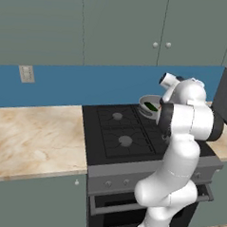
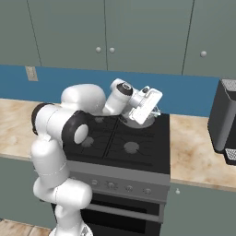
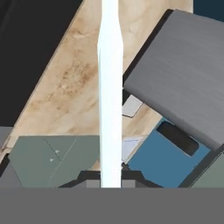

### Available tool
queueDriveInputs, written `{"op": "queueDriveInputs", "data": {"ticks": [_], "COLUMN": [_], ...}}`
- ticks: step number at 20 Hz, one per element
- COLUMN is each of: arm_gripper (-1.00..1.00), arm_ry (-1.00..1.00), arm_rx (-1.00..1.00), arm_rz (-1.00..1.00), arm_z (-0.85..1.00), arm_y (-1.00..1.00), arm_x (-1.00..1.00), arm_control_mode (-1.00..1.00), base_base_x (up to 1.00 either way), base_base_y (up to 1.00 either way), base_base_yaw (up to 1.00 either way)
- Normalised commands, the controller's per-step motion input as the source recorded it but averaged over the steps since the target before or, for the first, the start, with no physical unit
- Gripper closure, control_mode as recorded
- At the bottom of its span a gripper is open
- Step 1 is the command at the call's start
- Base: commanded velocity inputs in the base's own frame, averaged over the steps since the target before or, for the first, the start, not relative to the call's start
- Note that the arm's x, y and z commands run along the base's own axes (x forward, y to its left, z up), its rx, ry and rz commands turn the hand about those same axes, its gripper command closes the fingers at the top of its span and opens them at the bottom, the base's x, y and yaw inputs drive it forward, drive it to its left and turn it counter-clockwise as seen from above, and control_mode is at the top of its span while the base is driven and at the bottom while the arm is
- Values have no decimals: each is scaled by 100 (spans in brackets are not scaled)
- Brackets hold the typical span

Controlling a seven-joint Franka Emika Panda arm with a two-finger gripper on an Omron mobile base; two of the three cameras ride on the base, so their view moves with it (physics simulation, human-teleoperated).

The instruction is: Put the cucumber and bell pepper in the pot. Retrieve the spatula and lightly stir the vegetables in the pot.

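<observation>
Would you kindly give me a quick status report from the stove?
Tool shut on spatula. Cucumber in pot at stove's back right. Coffee machine on counter to the right, nothing in the way.

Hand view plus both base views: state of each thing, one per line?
spatula: gripped, blade running away from the fingers
gripper: shut on the spatula
pot: on the back burner, upright
cucumber: inside the pot
cabinets: doors shut
oven: door shut
</observation>
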Motion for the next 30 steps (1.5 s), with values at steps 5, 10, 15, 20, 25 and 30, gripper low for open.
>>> {"op": "queueDriveInputs", "data": {"ticks": [5,10,15,20,25,30], "arm_gripper": [100,100,100,100,100,100], "arm_ry": [17,2,0,0,0,3], "arm_rx": [0,0,0,0,0,0], "arm_rz": [8,12,12,4,0,0], "arm_z": [0,0,0,0,-8,-13], "arm_y": [0,10,3,0,0,0], "arm_x": [41,3,18,27,35,35], "arm_control_mode": [-100,-100,-100,-100,-100,-100], "base_base_x": [0,0,0,0,0,0], "base_base_y": [0,0,0,0,0,0], "base_base_yaw": [0,0,0,0,0,0]}}
